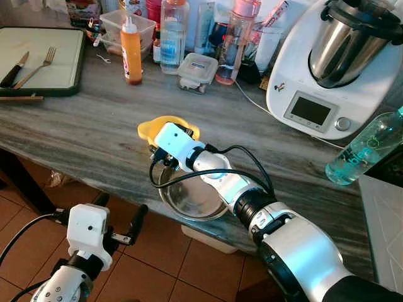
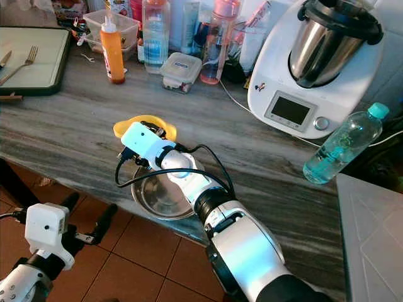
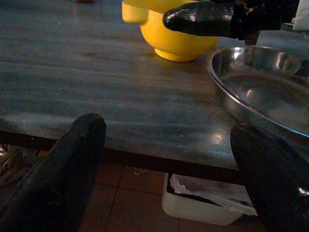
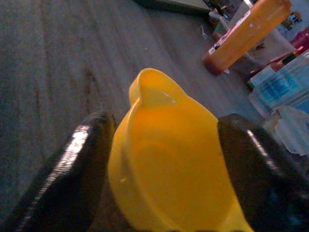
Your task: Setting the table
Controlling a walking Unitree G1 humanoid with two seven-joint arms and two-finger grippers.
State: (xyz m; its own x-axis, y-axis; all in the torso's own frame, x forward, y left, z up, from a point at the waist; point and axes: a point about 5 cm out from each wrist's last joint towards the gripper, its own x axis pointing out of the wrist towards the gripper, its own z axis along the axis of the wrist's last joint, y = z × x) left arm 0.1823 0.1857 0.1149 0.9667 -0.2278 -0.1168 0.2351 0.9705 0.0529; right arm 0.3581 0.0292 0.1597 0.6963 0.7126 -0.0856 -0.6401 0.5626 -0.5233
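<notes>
Right wrist view looks straight into the yellow bowl [image 4: 169, 159], with the right gripper [image 4: 161, 169] spread wide, one black finger on either side of it and neither clearly pressing the wall, so I judge the bowl is straddled but not yet grasped. It stands on the grey wooden tabletop [image 1: 82, 126] near the near edge, and the arm reaches out over the steel bowl [image 1: 192, 201], which sits just nearer than the yellow one and close to the table edge. Bracketing the bowl from the side like this suits a pinch across its walls.

Down at the near left, the left gripper [image 1: 119, 220] hangs in front of the table edge over the tiled floor [image 1: 151, 251], fingers apart and holding nothing, probably parked out of the way.

By count: two bowls, one yellow and one steel. On the green-rimmed tray [image 1: 72, 88] at the far left lie one fork [image 1: 39, 65] and one knife [image 1: 14, 69], likely waiting to be laid. One orange squeeze bottle [image 1: 131, 53] stands at the far side, one food processor [image 1: 337, 66] at the far right, and one teal water bottle [image 1: 365, 148] lies at the right.
</notes>
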